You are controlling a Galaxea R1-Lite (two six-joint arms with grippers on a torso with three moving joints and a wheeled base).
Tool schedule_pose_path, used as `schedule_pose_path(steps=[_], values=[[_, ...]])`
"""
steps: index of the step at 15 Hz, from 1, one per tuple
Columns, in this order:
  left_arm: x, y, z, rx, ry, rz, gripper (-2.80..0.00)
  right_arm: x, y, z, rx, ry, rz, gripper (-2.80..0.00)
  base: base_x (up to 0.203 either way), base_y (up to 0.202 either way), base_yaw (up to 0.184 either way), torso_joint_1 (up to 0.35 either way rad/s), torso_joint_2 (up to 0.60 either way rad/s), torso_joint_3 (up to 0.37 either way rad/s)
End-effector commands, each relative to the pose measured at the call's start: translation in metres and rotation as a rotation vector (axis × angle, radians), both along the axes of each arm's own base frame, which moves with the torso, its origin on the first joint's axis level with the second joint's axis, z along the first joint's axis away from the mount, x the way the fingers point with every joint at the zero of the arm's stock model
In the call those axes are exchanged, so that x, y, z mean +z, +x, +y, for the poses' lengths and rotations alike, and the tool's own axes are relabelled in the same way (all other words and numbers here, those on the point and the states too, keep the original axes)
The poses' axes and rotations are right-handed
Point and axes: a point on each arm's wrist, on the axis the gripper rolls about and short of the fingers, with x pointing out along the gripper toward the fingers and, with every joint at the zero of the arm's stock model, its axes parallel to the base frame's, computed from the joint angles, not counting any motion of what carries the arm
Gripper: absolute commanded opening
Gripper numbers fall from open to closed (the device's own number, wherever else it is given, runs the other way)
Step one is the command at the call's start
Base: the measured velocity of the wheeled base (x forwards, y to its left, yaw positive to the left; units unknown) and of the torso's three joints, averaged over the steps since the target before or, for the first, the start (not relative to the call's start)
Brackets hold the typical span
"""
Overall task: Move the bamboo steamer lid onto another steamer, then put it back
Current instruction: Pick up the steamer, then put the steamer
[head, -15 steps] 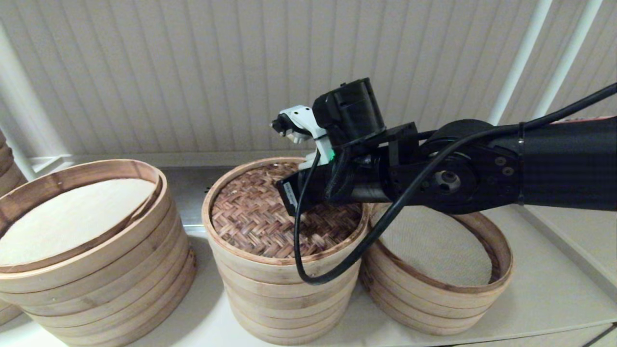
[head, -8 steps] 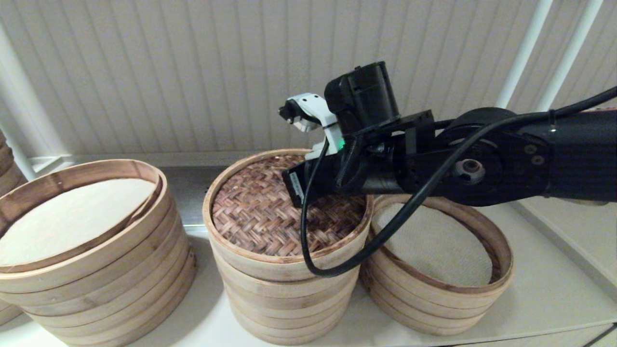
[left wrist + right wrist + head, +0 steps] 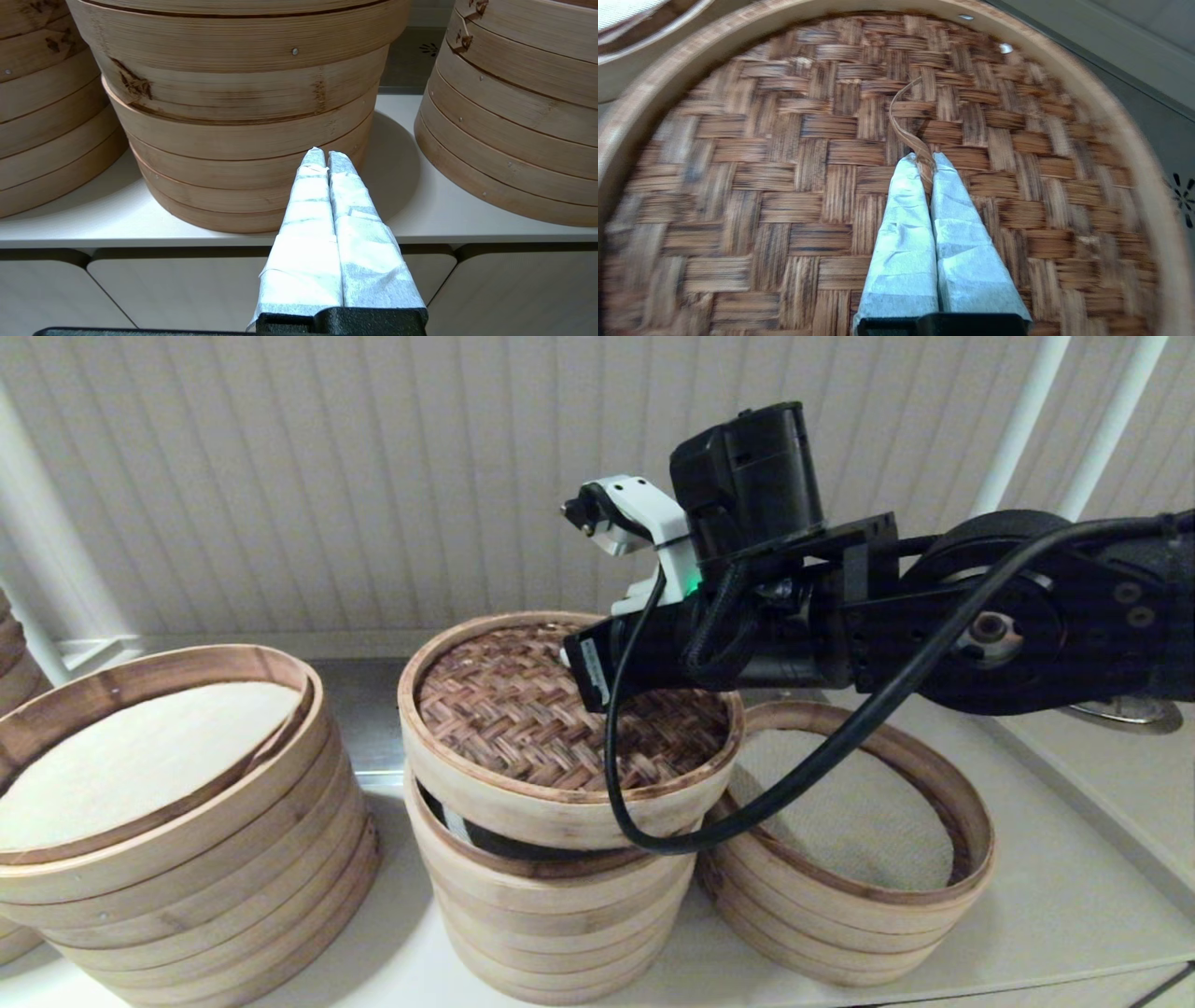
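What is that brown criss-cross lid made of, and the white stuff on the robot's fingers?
The lid looks like woven bamboo strips, dark brown and matte, with visible grain in a herringbone pattern, inside a pale bent-wood hoop. The right pincer is shut on its thin strip handle. Its fingers seem wrapped in wrinkled white tape or cloth; which one is unclear.

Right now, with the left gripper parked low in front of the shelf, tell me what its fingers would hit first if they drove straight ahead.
Probably the pale side wall of the stacked bamboo steamer: the shut left gripper points at its lower rings, though depth is unclear.
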Motion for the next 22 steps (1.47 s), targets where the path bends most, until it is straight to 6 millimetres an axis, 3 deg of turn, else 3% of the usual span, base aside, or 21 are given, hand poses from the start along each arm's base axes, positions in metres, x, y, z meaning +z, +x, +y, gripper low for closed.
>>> schedule_pose_path(steps=[1, 8, 13, 17, 22], values=[[0.0, 0.0, 0.0, 0.0, 0.001, 0.0, -2.8, 0.007, -0.007, -0.008, -0.002, 0.009, -0.011, -2.8, 0.0, 0.0, 0.0, 0.0, 0.0, 0.0], [0.0, 0.0, 0.0, 0.001, 0.0, -0.001, -2.8, 0.023, -0.024, -0.059, -0.076, 0.018, -0.033, -2.8, 0.0, 0.0, 0.0, 0.0, 0.0, 0.0], [0.0, 0.0, 0.0, 0.001, 0.001, 0.0, -2.8, 0.025, -0.043, -0.111, -0.174, 0.016, -0.039, -2.8, 0.0, 0.0, 0.0, 0.0, 0.0, 0.0], [0.0, 0.0, 0.0, 0.0, 0.001, 0.0, -2.8, 0.004, -0.042, -0.154, -0.313, -0.025, 0.011, -2.8, 0.0, 0.0, 0.0, 0.0, 0.0, 0.0], [0.0, 0.0, 0.0, 0.001, 0.0, 0.0, -2.8, -0.025, -0.033, -0.187, -0.445, -0.031, 0.012, -2.8, 0.0, 0.0, 0.0, 0.0, 0.0, 0.0]])
